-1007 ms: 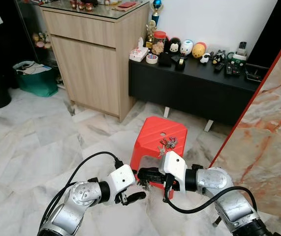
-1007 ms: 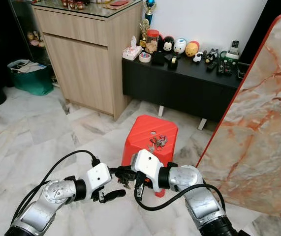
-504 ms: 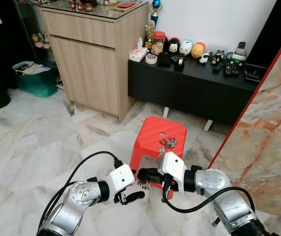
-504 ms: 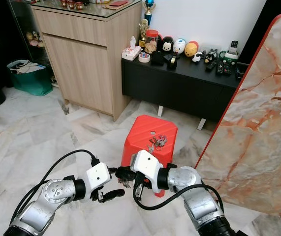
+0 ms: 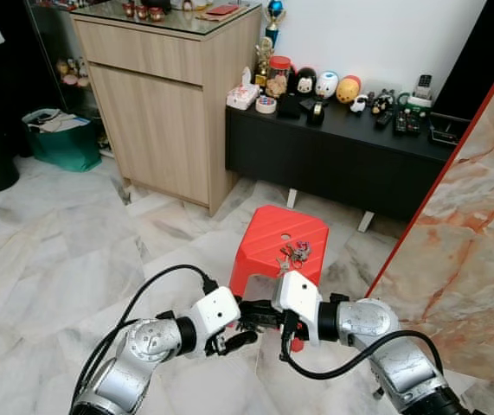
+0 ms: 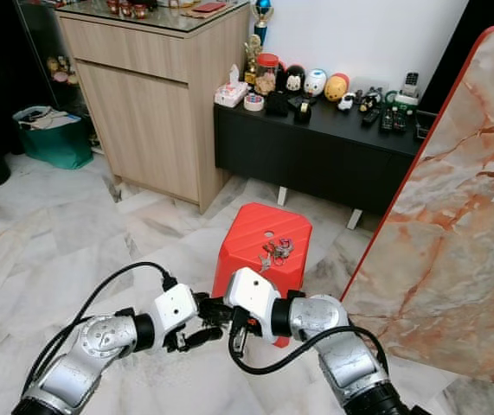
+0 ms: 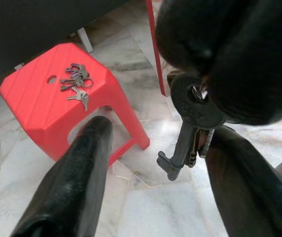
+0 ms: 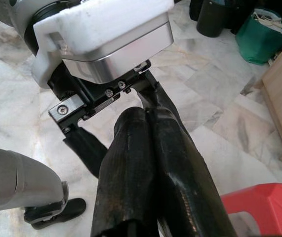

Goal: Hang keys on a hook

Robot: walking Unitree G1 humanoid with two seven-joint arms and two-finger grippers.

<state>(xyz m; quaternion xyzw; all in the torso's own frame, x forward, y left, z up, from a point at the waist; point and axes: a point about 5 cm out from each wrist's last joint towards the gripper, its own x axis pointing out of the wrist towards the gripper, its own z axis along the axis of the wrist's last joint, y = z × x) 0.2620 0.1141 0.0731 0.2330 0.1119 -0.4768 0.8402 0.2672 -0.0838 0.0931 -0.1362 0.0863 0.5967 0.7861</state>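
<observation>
Hanging long-axis down, a black key (image 7: 187,129) sits clenched in my right gripper (image 7: 215,74), between my left gripper's (image 7: 155,163) parted fingers, both forearms crossing inward near the red stool (image 5: 272,238).

A red stool (image 5: 274,241) stands on the marble floor (image 5: 65,259), a key bunch (image 5: 293,253) lying on its top

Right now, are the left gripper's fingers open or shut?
Open: in the left wrist view the left gripper has its two black fingers spread wide, with a dark key hanging between them.

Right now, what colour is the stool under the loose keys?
Red; the stool shows best in the left wrist view.
</observation>
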